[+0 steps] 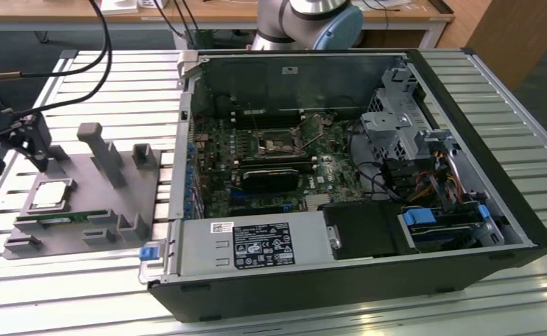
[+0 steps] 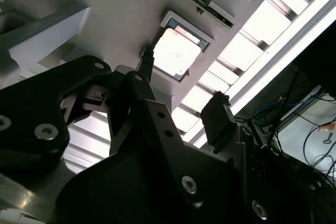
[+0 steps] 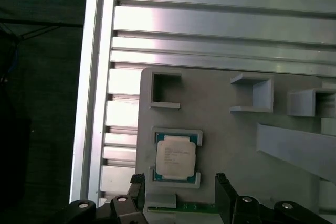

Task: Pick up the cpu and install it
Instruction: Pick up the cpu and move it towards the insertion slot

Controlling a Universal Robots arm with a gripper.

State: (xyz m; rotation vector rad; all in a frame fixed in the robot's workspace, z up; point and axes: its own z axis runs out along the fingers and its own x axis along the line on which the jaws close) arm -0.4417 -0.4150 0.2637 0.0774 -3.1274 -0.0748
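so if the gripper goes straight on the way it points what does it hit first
Probably the cpu, lying in its pocket on the grey holder, in line with the open gripper, though depth is unclear.

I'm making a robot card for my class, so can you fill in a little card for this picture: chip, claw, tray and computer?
cpu: lies flat in a square pocket on the grey tray, metal top up
claw: open, over the cpu, one finger on each side, holding nothing
memory stick: green, in a slot on the same tray, beside the cpu
computer case: open, on the slatted table, at the exterior view's right of the tray
cpu socket: on the motherboard inside the case
work so far: cpu not yet picked up
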